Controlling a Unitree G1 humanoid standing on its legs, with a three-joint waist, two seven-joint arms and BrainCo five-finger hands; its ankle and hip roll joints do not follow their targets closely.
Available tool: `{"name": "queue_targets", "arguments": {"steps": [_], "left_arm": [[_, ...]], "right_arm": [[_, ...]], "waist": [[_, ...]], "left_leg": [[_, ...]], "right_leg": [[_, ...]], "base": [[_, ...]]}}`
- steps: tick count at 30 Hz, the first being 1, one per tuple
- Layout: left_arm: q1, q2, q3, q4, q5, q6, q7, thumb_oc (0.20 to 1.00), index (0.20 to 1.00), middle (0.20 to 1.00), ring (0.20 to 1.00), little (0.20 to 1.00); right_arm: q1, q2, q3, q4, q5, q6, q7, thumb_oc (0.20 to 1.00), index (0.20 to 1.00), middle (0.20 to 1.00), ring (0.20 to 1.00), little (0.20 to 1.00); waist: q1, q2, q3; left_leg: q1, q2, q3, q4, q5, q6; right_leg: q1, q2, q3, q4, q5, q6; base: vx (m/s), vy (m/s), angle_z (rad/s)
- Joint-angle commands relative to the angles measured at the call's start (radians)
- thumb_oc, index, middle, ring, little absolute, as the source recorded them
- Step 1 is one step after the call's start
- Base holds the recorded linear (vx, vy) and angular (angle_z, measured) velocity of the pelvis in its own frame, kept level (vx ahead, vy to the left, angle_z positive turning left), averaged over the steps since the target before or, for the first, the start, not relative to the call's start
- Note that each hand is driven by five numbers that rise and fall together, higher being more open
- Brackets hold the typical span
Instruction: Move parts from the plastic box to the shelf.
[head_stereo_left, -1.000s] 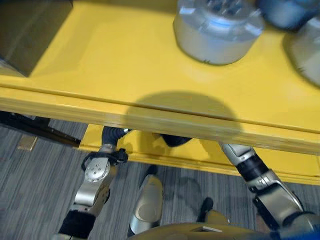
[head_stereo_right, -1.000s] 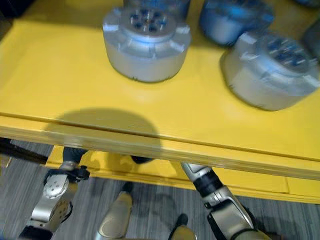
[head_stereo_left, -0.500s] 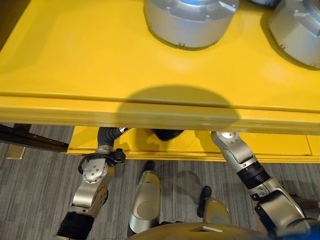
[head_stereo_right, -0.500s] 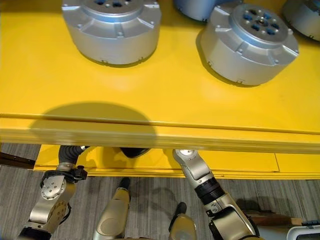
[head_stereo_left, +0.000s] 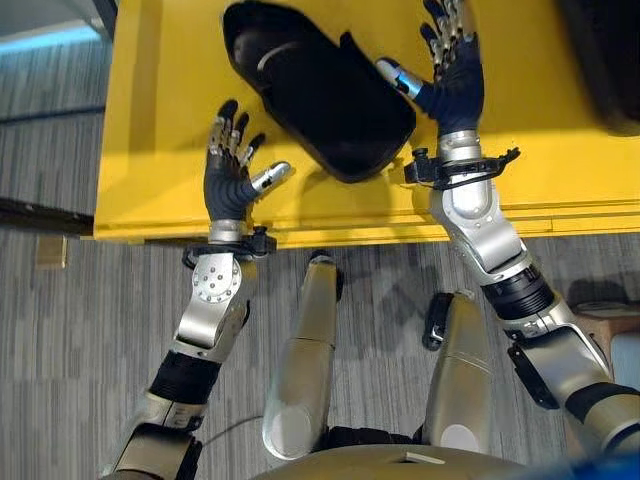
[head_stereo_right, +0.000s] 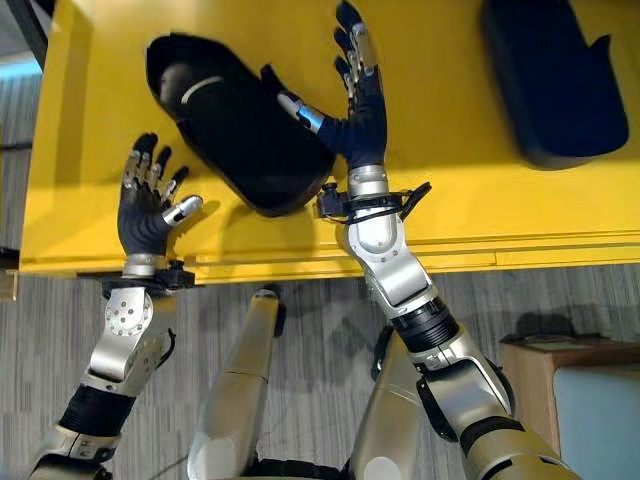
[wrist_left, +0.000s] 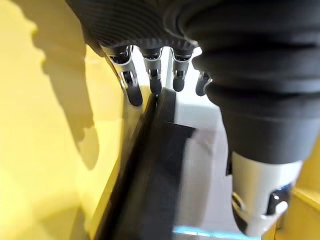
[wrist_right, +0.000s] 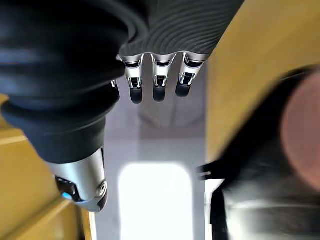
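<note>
Flanking a black part (head_stereo_left: 318, 90) — both robot hands spread, right eye adds another (head_stereo_right: 556, 80).

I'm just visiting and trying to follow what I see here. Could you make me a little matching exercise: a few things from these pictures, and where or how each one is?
Things:
1. left hand
2. right hand
3. black moulded part
4. second black part
5. yellow shelf

Places or states:
A. lies between the two hands
B. carries the black parts
C. fingers spread, near the shelf's front edge
D. lies at the far right, apart from both hands
E. fingers spread, thumb toward the nearer black part

Pairs: 1-C, 2-E, 3-A, 4-D, 5-B
</note>
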Motion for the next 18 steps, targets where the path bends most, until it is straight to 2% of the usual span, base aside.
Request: {"name": "queue_targets", "arguments": {"steps": [1, 8, 18], "left_arm": [[0.057, -0.012, -0.008, 0.008, 0.035, 0.003, 0.067, 1.0, 1.0, 1.0, 1.0, 1.0], [0.05, -0.042, 0.006, 0.018, 0.063, -0.004, 0.143, 1.0, 1.0, 1.0, 1.0, 1.0], [-0.027, -0.074, -0.046, 0.096, 0.003, -0.006, 0.154, 1.0, 1.0, 1.0, 1.0, 1.0]], "right_arm": [[-0.006, 0.022, -0.056, -0.043, -0.063, -0.068, -0.043, 1.0, 1.0, 1.0, 1.0, 1.0], [0.007, 0.018, -0.088, -0.067, -0.154, -0.058, -0.106, 1.0, 1.0, 1.0, 1.0, 1.0], [-0.006, -0.005, -0.108, -0.046, -0.182, -0.047, -0.131, 1.0, 1.0, 1.0, 1.0, 1.0]], "waist": [[0.003, -0.029, -0.095], [-0.004, -0.041, -0.089], [-0.028, -0.063, -0.115]], "left_leg": [[0.021, -0.011, 0.033, 0.019, -0.108, 0.075], [-0.027, -0.01, 0.024, 0.029, -0.109, 0.074], [-0.005, -0.002, 0.006, -0.004, -0.104, 0.067]], "right_leg": [[0.059, 0.01, -0.031, -0.1, -0.017, -0.057], [0.007, 0.006, -0.033, -0.062, -0.04, -0.062], [0.023, 0.013, -0.038, -0.071, -0.044, -0.063]], "base": [[0.09, -0.029, 0.01], [0.01, -0.021, -0.02], [0.02, -0.015, 0.06]]}}
